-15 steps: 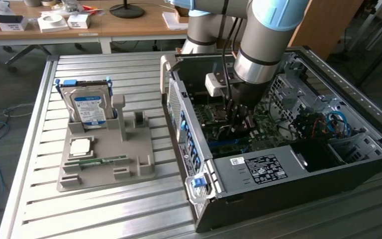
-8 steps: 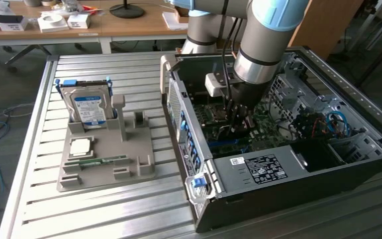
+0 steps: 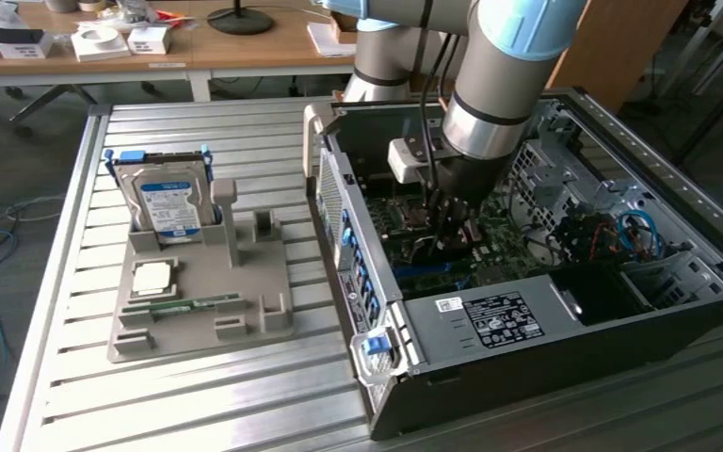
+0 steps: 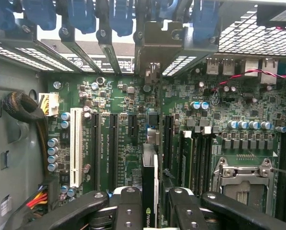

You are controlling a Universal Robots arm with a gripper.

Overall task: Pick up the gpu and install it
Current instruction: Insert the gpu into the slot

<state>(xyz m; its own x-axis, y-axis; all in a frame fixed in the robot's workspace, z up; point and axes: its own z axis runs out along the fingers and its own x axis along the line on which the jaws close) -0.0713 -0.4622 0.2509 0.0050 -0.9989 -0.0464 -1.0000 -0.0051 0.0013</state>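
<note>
One metal table (image 3: 60, 377) holds a big open computer case (image 3: 512, 320). The arm (image 3: 500, 104) reaches down into it, and the gripper (image 3: 447, 217) is hard to make out in the dark there. Seen from the wrist, the fingers (image 4: 128, 208) are part-way closed, pinching the gpu (image 4: 150, 191). It is edge-on, cut off by the picture's edge, over the green board (image 4: 119, 96). Whether it touches a slot, I cannot tell. On the gray tray (image 3: 199, 330), the hard drive (image 3: 167, 207) stands and the small memory stick (image 3: 192, 304) lies.
</note>
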